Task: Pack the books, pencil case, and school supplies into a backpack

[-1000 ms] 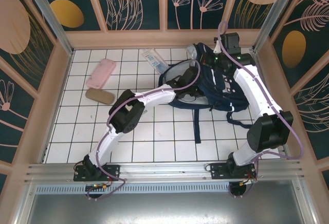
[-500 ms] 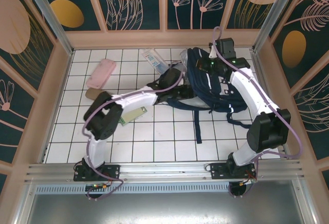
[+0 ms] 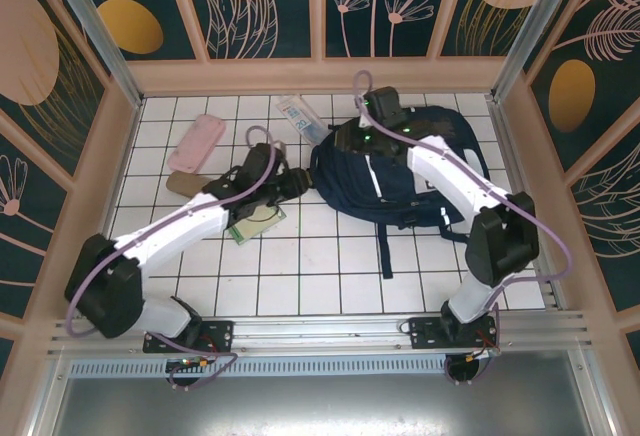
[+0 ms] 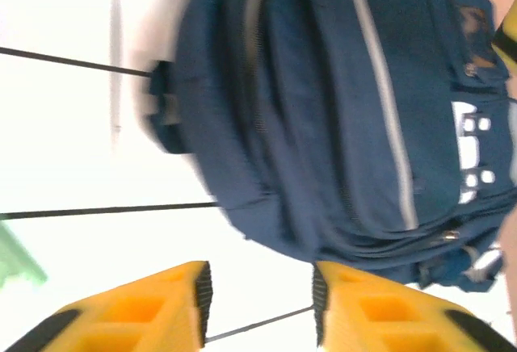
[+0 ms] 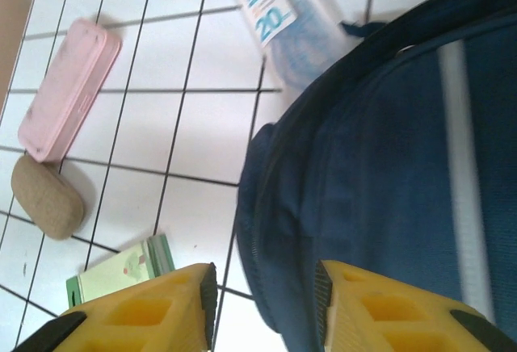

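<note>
Top external: backpack [image 3: 410, 171] is lying flat, left gripper [image 3: 292, 182] is hovering just left of it, notepad [image 3: 258, 222] is lying further left, and packet [image 3: 298, 116] is lying at its far-left corner. Left wrist: jaws are standing apart, empty, facing the backpack. Right wrist: right gripper [image 5: 262, 287] is hanging parted and empty over the backpack's left edge.
</note>
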Robot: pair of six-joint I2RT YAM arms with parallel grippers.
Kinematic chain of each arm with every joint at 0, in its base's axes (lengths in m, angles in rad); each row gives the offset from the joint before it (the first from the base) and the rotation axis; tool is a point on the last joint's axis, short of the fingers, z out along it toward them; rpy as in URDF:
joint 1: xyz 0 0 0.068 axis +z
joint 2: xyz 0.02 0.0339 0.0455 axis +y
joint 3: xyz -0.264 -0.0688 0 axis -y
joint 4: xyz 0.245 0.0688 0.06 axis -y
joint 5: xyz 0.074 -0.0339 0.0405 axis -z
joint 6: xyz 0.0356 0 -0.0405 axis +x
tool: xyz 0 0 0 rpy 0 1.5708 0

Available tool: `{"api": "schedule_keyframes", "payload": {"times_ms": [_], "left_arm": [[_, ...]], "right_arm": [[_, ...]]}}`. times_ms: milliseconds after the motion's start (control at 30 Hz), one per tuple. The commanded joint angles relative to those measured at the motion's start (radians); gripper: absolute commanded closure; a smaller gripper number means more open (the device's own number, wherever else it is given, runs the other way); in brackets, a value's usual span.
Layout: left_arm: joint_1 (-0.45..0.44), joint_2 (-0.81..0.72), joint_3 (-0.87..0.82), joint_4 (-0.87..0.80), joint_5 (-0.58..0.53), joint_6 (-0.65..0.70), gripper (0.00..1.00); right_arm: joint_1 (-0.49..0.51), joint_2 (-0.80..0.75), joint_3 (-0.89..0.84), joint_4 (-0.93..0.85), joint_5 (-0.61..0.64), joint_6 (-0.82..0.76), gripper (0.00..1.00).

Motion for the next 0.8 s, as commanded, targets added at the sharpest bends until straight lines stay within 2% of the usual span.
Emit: {"api": "schedule_keyframes", "payload": {"times_ms": [0, 67, 167, 333, 533, 767], "left_arm": [[0.053, -0.099, -0.096, -0.139, -0.117, -0.019, 0.71], [0.08, -0.16, -0.156, -0.174, -0.149, -0.038, 0.77], [0.119, -0.24, -0.249, -0.203, -0.165, -0.066, 0.82], [0.16, -0.283, -0.355, -0.24, -0.188, -0.11, 0.89], [0.193, -0.285, -0.411, -0.227, -0.201, -0.107, 0.86], [0.208, -0.246, -0.438, -0.188, -0.193, -0.093, 0.84]], "right_arm": [[0.079, 0.058, 0.03, 0.047, 0.014, -0.002, 0.61], [0.128, 0.093, 0.038, 0.056, 0.011, 0.004, 0.6], [0.198, 0.15, 0.049, 0.068, 0.008, 0.014, 0.59], [0.286, 0.233, 0.056, 0.09, 0.001, 0.03, 0.57], [0.355, 0.337, 0.091, 0.086, -0.019, 0.025, 0.53], [0.364, 0.44, 0.135, 0.038, 0.01, 0.023, 0.52]]}}
